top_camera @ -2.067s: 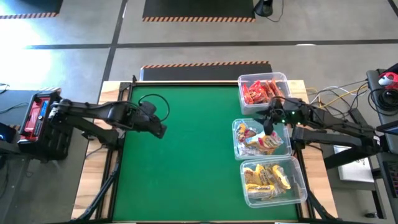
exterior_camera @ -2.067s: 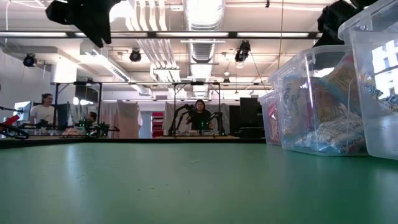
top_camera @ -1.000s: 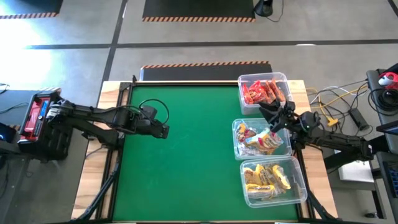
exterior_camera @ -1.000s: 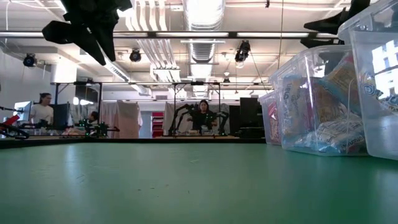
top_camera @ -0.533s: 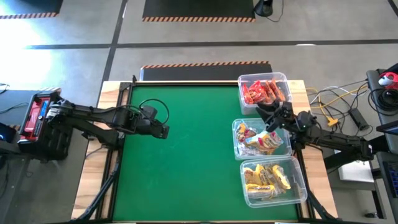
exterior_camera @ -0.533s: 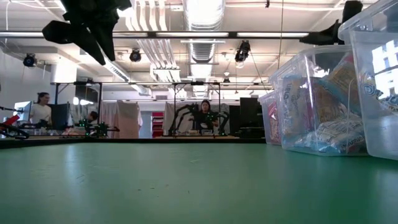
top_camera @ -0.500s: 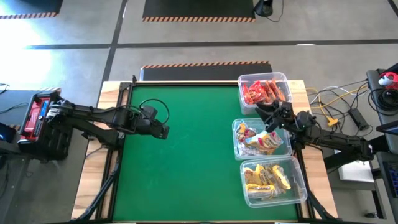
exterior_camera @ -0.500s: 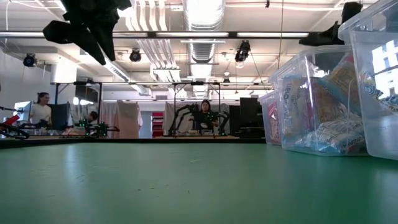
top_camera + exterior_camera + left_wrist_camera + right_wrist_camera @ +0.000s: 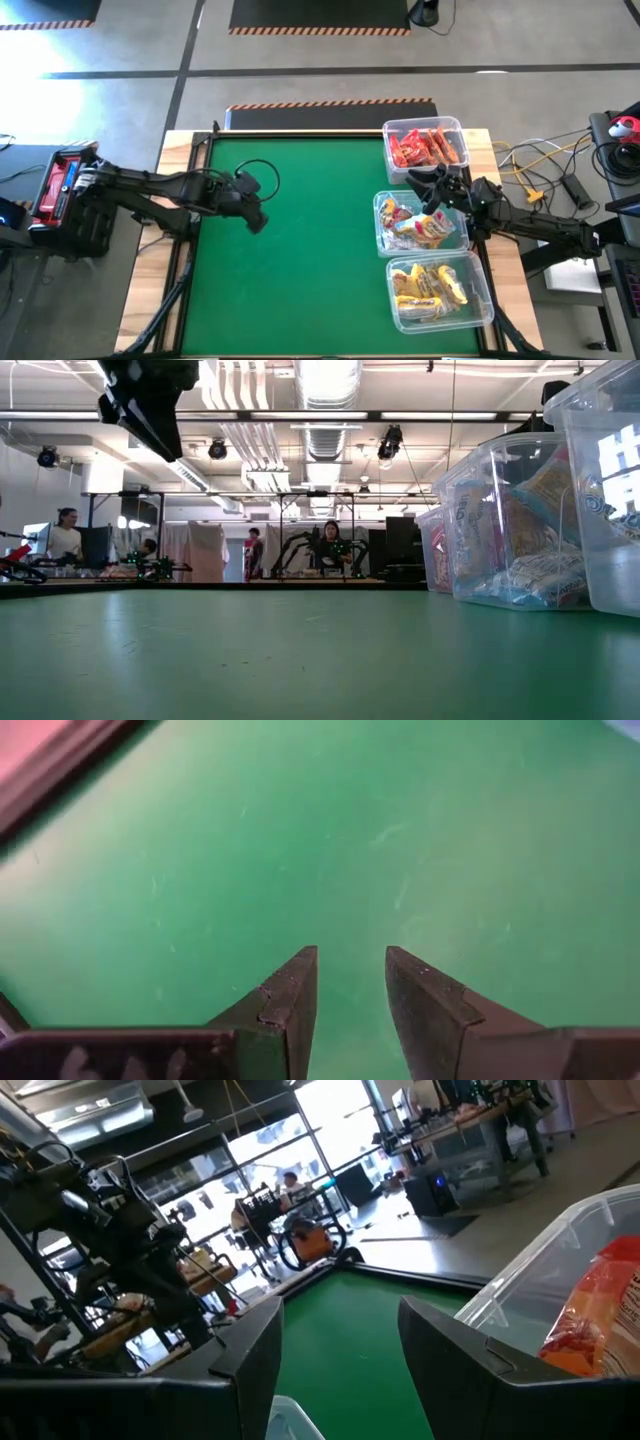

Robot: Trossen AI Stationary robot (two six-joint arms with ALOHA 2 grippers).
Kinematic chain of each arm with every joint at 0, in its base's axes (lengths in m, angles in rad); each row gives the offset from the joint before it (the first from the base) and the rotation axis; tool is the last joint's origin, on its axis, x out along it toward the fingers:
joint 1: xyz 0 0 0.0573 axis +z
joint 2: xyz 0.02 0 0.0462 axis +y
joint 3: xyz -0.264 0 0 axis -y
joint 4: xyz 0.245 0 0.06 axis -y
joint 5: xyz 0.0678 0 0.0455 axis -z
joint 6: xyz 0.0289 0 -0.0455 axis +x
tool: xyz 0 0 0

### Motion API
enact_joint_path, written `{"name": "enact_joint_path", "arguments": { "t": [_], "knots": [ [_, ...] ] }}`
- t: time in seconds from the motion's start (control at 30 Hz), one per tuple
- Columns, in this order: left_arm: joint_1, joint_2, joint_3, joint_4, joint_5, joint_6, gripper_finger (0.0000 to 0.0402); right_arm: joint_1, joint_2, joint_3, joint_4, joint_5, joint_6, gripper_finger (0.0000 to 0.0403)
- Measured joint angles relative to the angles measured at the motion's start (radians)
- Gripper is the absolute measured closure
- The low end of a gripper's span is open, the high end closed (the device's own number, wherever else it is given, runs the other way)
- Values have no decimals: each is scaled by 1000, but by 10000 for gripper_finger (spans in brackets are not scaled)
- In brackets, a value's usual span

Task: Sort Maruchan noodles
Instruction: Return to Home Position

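The Maruchan noodles lie sorted in three clear bins along the table's right edge. Red packets (image 9: 425, 148) are in the far bin, yellow and blue-white packets (image 9: 418, 224) in the middle bin, and yellow-orange packets (image 9: 432, 285) in the near bin. My right gripper (image 9: 424, 186) hovers open and holds nothing, above the gap between the far and middle bins; its wrist view shows a red-orange packet (image 9: 600, 1315) inside a bin wall. My left gripper (image 9: 256, 217) hangs open over the bare green mat (image 9: 350, 982) on the table's left half, tipped down, with nothing between its fingers.
The three bins (image 9: 520, 525) stand in a row on the right side of the green mat (image 9: 310, 250). A loop of black cable (image 9: 255, 170) lies by the left arm. People and workbenches show in the room beyond the far edge (image 9: 325, 545).
My left gripper has tipped from pointing toward the table's right to pointing down at the mat, shifting slightly toward the near edge. My right gripper has turned, staying above the bins.
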Motion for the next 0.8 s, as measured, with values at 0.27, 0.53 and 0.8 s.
{"name": "enact_joint_path", "arguments": {
  "t": [0.27, 0.53, 0.8],
  "knots": [
    [1, -119, -77, 9, -16, 220, 299, 0, 2, 0, 0, 0, 0, 216],
    [8, -478, -379, 213, -29, 265, 299, 0, 2, -1, 0, 0, 0, 216],
    [10, -826, -702, 607, -29, 370, 299, 0, 2, -1, -2, 0, 0, 216]
  ]
}}
